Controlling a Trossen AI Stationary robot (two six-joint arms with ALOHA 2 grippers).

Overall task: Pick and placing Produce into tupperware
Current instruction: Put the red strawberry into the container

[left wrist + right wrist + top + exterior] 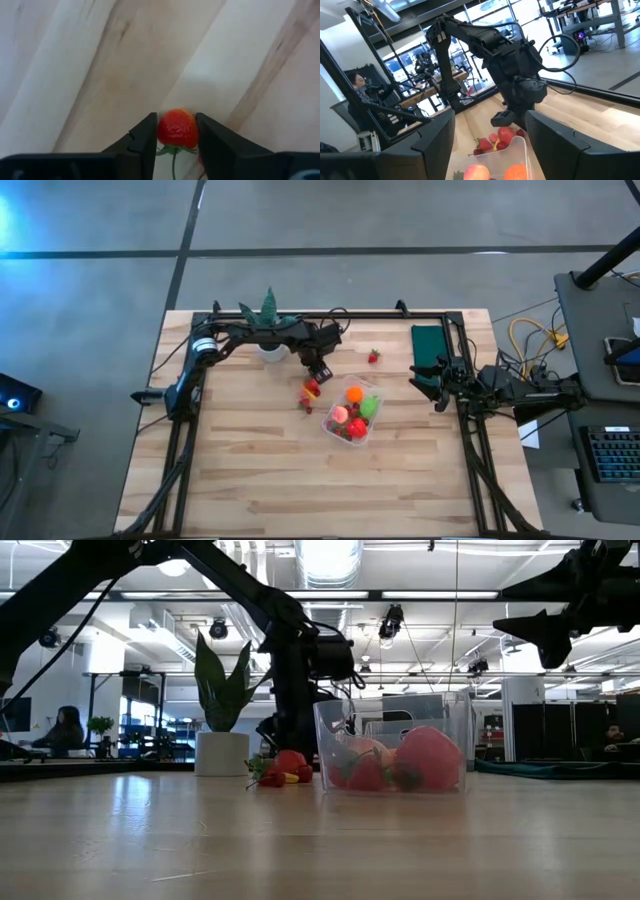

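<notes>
**Strawberry pinched beside the tub**

Strawberry (pixel 177 129) sat between my left gripper's (pixel 175 137) two dark fingers (pixel 145 137), both pads pressed against its red sides, green stem trailing beneath, pale wooden table (pixel 250 480) behind it. In the overhead frame I hung just left of centre, over a small red and yellow cluster of produce (pixel 310 392). Directly right of that lay the clear tupperware (pixel 352 412), already holding orange, pink, green and red pieces. One more red piece (pixel 374 357) rested above the tub, near the table's top edge. My right gripper (pixel 490 140) waited at right of centre, fingers parted, holding nothing.
</notes>
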